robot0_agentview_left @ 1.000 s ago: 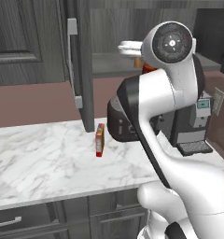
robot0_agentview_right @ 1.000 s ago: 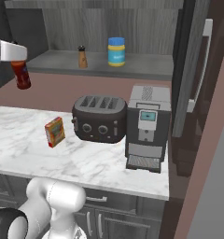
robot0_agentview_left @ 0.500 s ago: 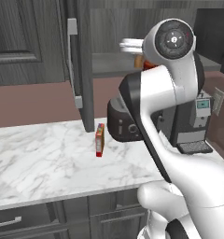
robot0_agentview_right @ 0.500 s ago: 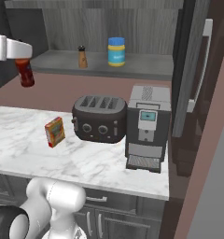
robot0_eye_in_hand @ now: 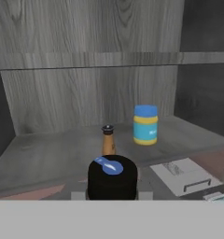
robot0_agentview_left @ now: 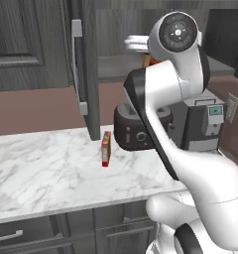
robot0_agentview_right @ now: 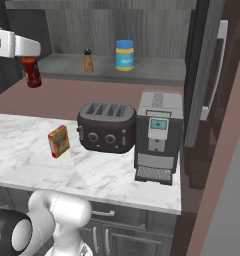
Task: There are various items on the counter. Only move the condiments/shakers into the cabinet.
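Observation:
My gripper (robot0_agentview_right: 30,60) hangs in the air left of the open cabinet, shut on the dark red bottle (robot0_agentview_right: 31,73), which dangles below the white hand. Looking along the hand, the bottle's black cap (robot0_eye_in_hand: 113,177) sits at bottom centre. On the cabinet's grey shelf (robot0_agentview_right: 152,75) stand the small brown shaker (robot0_agentview_right: 88,61) (robot0_eye_in_hand: 108,140) and the blue-lidded jar (robot0_agentview_right: 124,55) (robot0_eye_in_hand: 145,124). The red-orange box (robot0_agentview_right: 58,141) (robot0_agentview_left: 106,148) stands upright on the marble counter (robot0_agentview_right: 22,150), left of the toaster.
A dark toaster (robot0_agentview_right: 106,126) and a coffee machine (robot0_agentview_right: 158,135) stand on the counter under the shelf. The cabinet door (robot0_agentview_right: 207,75) is swung open at the right, its silver handle (robot0_agentview_right: 219,65) facing out. Dark drawers (robot0_agentview_left: 46,233) run below the counter.
The gripper has carried the dark red bottle a little to the right and upward, closer to the cabinet shelf. Everything else stays put.

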You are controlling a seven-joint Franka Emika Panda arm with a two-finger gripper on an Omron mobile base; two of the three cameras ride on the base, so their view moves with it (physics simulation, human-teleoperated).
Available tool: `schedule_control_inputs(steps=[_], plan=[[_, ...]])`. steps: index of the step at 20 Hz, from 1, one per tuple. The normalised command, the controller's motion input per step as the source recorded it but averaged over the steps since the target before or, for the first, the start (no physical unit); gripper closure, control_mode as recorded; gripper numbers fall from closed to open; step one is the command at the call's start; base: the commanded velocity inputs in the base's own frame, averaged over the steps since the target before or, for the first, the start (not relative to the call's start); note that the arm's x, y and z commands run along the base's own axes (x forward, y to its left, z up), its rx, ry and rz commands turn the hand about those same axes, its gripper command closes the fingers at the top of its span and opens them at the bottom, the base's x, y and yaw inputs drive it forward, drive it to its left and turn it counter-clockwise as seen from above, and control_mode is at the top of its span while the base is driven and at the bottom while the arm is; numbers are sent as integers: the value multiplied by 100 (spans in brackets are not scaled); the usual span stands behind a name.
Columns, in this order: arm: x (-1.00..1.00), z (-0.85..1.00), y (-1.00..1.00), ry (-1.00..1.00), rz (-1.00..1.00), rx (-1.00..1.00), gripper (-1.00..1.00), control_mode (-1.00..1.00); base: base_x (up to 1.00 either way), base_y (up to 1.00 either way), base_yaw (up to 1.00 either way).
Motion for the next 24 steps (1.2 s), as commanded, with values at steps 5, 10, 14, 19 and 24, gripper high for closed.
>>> schedule_control_inputs(steps=[5, 10, 14, 19, 24], plan=[[32, 0, 0, 0, 0, 0, 100, -100, 0, 0, 0], [28, 0, 0, 0, 0, 0, 100, -100, 0, 0, 0], [27, 0, 1, 0, 0, -2, 100, -100, 0, 0, 0], [27, 0, 1, -2, 0, -4, 100, -100, 0, 0, 0], [22, 0, 9, -2, 0, -4, 100, -100, 0, 0, 0]])
